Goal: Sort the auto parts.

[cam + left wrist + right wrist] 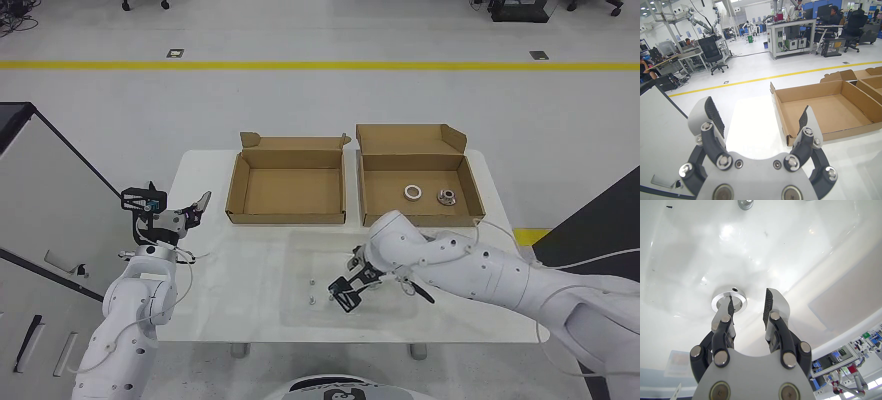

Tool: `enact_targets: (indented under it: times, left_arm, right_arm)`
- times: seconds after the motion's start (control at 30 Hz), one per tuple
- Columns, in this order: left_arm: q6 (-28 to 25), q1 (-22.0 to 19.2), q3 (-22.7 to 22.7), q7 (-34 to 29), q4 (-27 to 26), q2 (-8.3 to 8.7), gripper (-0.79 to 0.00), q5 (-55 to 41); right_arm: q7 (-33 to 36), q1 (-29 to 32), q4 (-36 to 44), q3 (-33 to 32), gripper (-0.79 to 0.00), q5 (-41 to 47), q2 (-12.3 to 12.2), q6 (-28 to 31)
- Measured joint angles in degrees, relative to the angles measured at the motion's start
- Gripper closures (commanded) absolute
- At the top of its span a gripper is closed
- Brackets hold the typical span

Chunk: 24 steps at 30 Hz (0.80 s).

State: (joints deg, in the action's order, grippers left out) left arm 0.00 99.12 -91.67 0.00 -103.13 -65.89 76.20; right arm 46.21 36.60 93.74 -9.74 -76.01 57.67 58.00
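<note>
Straddling the wall of a silver collar ring (723,295), the right jaws stand spread and not yet clenched. One finger (731,307) reaches down through the ring's bore and the other finger (780,302) is outside it, so closing would pinch the wall rather than try to span the whole ring. The ring lies flat in what looks like a shallow clear tray (300,312) at the near middle of the desk (230,290), and another small metal part (745,204) lies apart from it. Two open cardboard boxes sit side by side along the far edge. The left box (285,216) is bare inside, while the right box (440,216) already holds a pale ring (412,191) and a darker part (446,196). The collar probably belongs with one of those kinds. The left jaws are released and empty, over the left end of the desk just left of the left box. That placement probably keeps them out of the right arm's (470,270) way while staying within reach of that box. The grasp looks to be the step in hand; a pinch on such a thin, smooth wall could slip or tip the ring.
</note>
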Motion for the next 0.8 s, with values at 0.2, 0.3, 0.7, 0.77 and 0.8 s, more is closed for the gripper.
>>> enact_targets:
  times: [0.2, 0.3, 0.7, 0.77, 0.8]
  left_arm:
    - [0.0, 0.0, 0.0, 0.0, 0.0, 0.0, -0.785, 0.0]
    - [0.0, 0.0, 0.0, 0.0, 0.0, 0.0, -0.785, 0.0]
    - [0.0, 0.0, 0.0, 0.0, 0.0, 0.0, -0.785, 0.0]
    - [0.0, 0.0, 0.0, 0.0, 0.0, 0.0, -0.785, 0.0]
    - [0.0, 0.0, 0.0, 0.0, 0.0, 0.0, -0.785, 0.0]
  right_arm:
    - [0.1, -0.5, -1.5, 0.0, -0.363, -0.1, 0.3, 0.0]
    - [0.1, -0.7, -2.1, 0.0, -0.36, 0.2, 0.4, 0.0]
    - [0.1, -0.3, -3.8, 0.0, -0.32, -0.4, 1.1, 0.0]
    - [0.1, -0.3, -4.0, 0.0, -0.296, -0.5, 1.3, 0.0]
    - [0.1, -0.2, -4.2, 0.0, -0.289, -0.6, 1.4, 0.0]
